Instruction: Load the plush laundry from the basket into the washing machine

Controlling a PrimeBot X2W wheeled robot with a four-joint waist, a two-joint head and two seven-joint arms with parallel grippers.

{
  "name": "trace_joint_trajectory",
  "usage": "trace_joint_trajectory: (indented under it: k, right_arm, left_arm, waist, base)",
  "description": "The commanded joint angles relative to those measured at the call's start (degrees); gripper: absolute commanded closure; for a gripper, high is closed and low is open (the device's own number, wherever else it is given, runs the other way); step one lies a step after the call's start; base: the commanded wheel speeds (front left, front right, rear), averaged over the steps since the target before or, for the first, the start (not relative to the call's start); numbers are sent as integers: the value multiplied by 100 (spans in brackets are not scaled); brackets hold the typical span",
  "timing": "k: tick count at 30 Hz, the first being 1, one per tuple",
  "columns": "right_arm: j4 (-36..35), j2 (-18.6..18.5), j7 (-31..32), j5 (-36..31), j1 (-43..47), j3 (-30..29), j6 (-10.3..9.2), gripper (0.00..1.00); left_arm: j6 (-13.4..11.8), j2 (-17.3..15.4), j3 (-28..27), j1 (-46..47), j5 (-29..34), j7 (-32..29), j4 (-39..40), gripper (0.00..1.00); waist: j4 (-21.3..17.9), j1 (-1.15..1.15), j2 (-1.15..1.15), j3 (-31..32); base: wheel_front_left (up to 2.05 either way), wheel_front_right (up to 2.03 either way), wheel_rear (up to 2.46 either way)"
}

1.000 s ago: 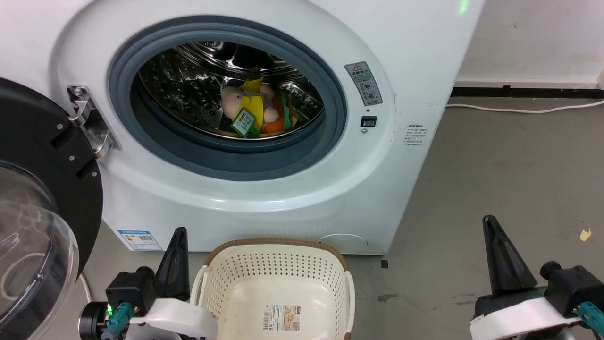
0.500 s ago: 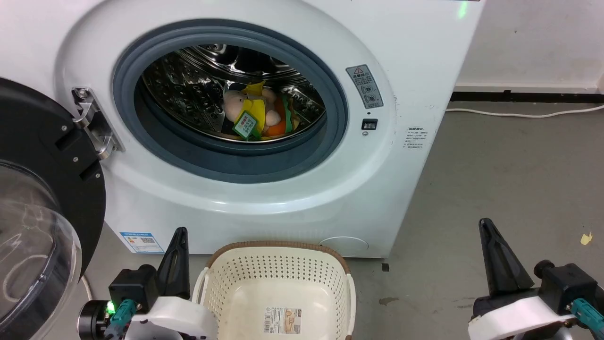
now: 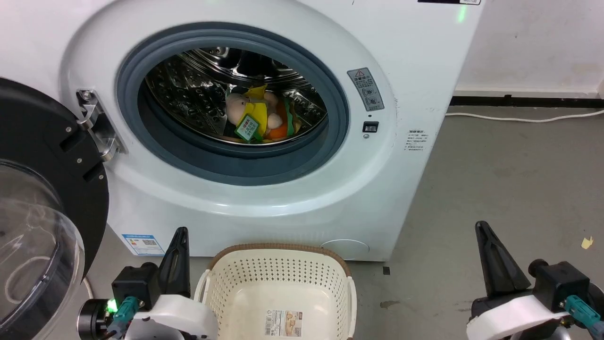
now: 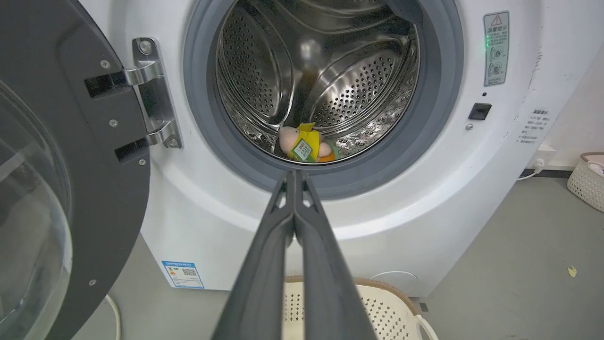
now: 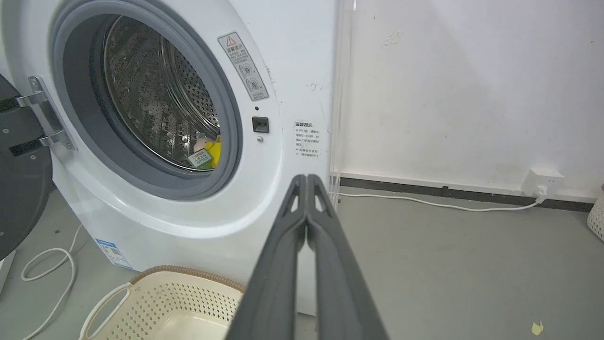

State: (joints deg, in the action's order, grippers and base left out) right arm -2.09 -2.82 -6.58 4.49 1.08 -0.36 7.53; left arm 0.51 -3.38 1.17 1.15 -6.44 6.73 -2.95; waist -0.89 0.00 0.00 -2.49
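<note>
The plush laundry (image 3: 257, 118) lies on the floor of the steel drum inside the white washing machine (image 3: 264, 203), its green-white tag facing out; it also shows in the left wrist view (image 4: 306, 145) and partly in the right wrist view (image 5: 207, 151). The cream basket (image 3: 278, 293) stands on the floor before the machine, holding just its paper label. My left gripper (image 3: 179, 233) is shut and held left of the basket, tips together (image 4: 295, 174). My right gripper (image 3: 481, 226) is shut at the lower right, over bare floor (image 5: 306, 178).
The black-framed bubble door (image 3: 42, 203) hangs open at the left on its steel hinge (image 3: 96, 125). A white cable (image 5: 424, 200) runs along the wall to a socket (image 5: 540, 182). Another woven basket (image 4: 587, 179) stands far right. Grey floor lies right of the machine.
The whole head view has shifted slightly down and right, so the camera moved. Both grippers stay shut and the plush toy rests in the same spot in the drum.
</note>
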Motion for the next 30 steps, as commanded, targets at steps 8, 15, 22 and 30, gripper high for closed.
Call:
trace_joint_trajectory:
  k: [8, 15, 22, 30]
  right_arm:
    - [55, -4, 107, -91, -58, 10, -2, 100]
    - [78, -4, 189, -144, -65, 14, -3, 100]
    - [104, -4, 283, -205, -74, 18, -3, 100]
    - [130, -5, 377, -266, -83, 23, -3, 100]
  left_arm:
    - [-26, 8, -26, -72, 143, -123, 75, 100]
    - [-30, 14, -39, -78, 218, -205, 108, 100]
    - [-34, 21, -55, -86, 303, -299, 145, 100]
    - [-38, 28, -70, -93, 389, -393, 183, 100]
  waist:
    - [14, 0, 0, 37]
    - [25, 0, 0, 69]
    - [38, 0, 0, 105]
    - [51, 0, 0, 141]
  base:
    - [0, 0, 0]
    - [0, 0, 0]
    - [0, 0, 0]
    - [0, 0, 0]
